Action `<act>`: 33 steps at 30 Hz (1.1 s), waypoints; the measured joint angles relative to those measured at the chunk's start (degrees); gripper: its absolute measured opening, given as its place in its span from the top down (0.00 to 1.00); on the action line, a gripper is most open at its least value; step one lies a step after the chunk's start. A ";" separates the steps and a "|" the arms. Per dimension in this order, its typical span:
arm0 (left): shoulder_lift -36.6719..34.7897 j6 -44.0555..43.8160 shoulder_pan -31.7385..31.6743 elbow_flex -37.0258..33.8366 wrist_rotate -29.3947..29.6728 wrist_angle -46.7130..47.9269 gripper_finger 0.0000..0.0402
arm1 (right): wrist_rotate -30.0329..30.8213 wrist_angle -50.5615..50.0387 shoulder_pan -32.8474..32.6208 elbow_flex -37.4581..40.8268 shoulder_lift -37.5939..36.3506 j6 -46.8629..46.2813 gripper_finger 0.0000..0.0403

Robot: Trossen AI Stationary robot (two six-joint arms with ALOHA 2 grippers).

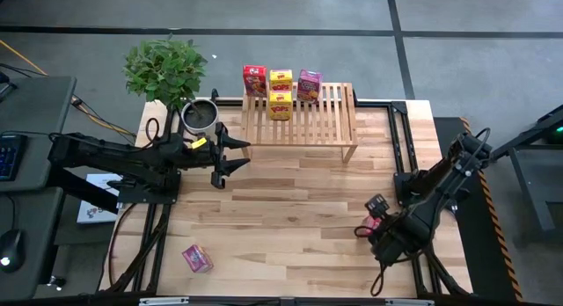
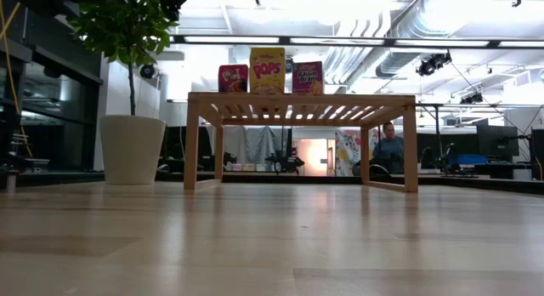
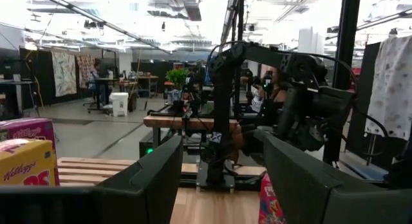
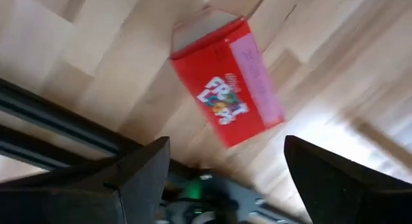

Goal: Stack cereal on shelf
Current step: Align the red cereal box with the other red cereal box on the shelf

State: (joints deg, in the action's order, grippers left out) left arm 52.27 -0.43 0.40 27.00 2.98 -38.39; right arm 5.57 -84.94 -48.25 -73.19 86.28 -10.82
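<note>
Two red cereal boxes; two yellow; two pink; one shelf.

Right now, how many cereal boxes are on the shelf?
4: red, yellow and pink in a row at the shelf's far edge, another yellow before them. None seems hidden.

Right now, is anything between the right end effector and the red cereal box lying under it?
Nothing visible. The right end effector is open above the red cereal box, which lies flat on the table near its right front edge; in the right wrist view bare wood shows right around the box.
</note>
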 joint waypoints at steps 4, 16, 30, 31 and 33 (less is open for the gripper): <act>0.00 0.01 0.00 0.00 0.00 -0.08 0.48 | -0.11 0.11 1.51 0.00 0.00 8.07 0.26; 0.00 -1.01 0.00 0.00 0.00 0.80 0.48 | -3.26 1.40 6.51 0.00 0.00 22.33 0.26; 0.00 -1.51 0.02 0.00 0.00 1.90 0.48 | -5.20 3.86 7.76 0.00 4.63 29.04 0.26; 0.00 -1.51 0.02 0.00 0.00 2.10 0.48 | -5.20 3.68 7.76 0.00 5.01 29.28 0.26; 0.00 -1.51 0.01 0.00 0.01 2.28 0.48 | -5.21 3.57 7.76 0.00 5.35 29.35 0.26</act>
State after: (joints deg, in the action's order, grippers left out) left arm 52.27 -1.93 0.41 27.00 3.00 -36.11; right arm 0.36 -81.37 -40.49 -73.19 91.64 18.52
